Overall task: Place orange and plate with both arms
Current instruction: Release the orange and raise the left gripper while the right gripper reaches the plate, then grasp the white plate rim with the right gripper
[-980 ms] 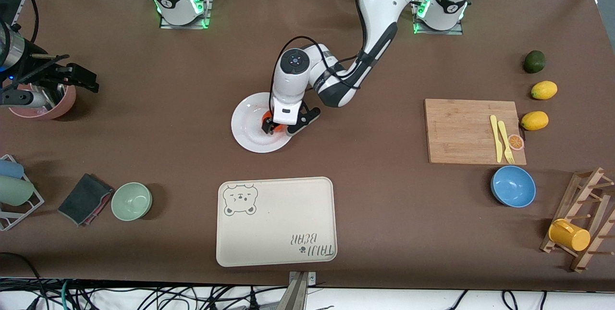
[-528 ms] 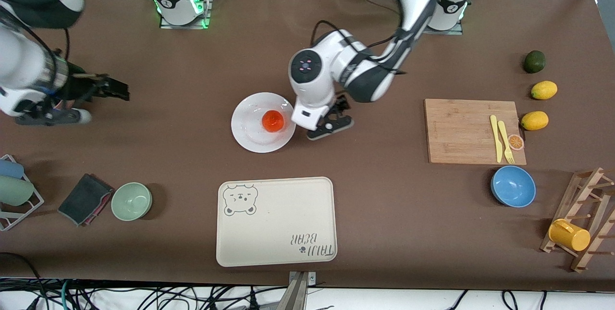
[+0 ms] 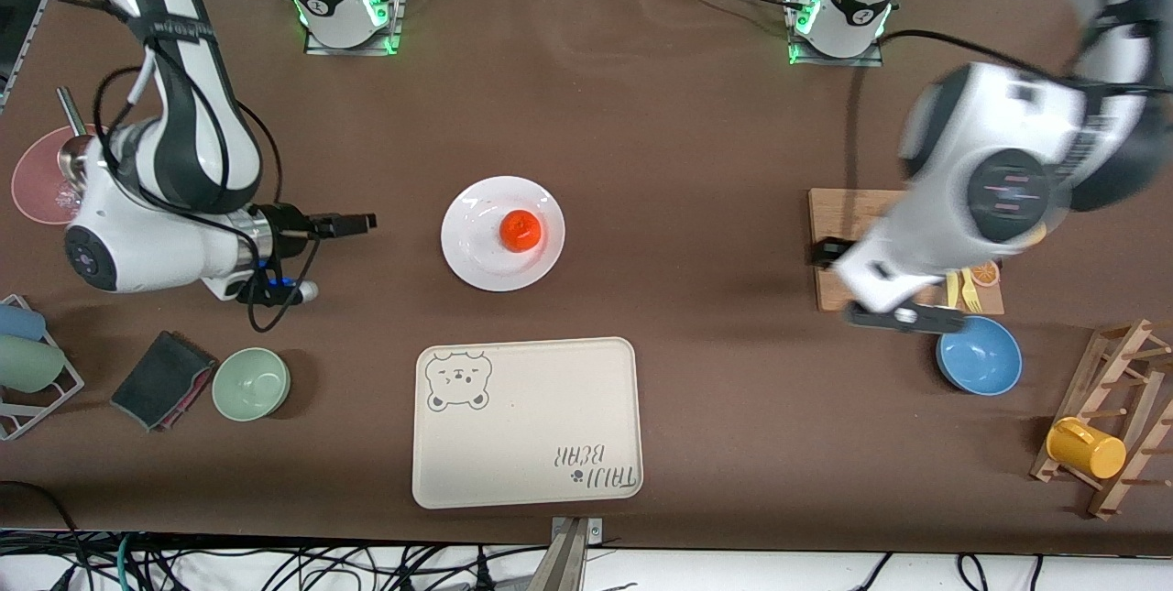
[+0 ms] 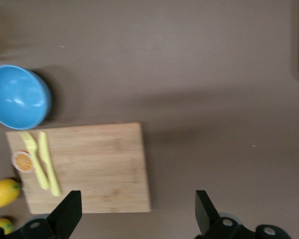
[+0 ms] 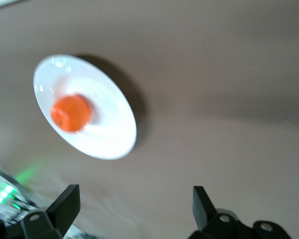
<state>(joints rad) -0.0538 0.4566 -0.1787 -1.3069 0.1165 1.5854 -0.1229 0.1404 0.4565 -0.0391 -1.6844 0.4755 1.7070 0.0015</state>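
The orange (image 3: pixel 520 230) lies on the white plate (image 3: pixel 476 254) at the middle of the table, with no gripper touching either. My left gripper (image 3: pixel 866 285) is open and empty, up over the edge of the wooden cutting board (image 3: pixel 861 206); its wrist view shows the board (image 4: pixel 94 164) between its spread fingers (image 4: pixel 67 211). My right gripper (image 3: pixel 321 258) is open and empty, beside the plate toward the right arm's end of the table. Its wrist view shows the plate (image 5: pixel 109 132) and the orange (image 5: pixel 71 113) ahead.
A beige bear-print tray (image 3: pixel 527 421) lies nearer the camera than the plate. A green bowl (image 3: pixel 251 383), a dark cloth (image 3: pixel 160 378) and a pink dish (image 3: pixel 41 188) are at the right arm's end. A blue bowl (image 3: pixel 979 355), yellow cutlery (image 4: pixel 45 162), a lemon (image 4: pixel 2 193) and a mug rack (image 3: pixel 1113 431) are at the left arm's end.
My left gripper let go of the orange on the plate, lifted and swung away to over the cutting board. My right arm moved from the pink dish toward the plate.
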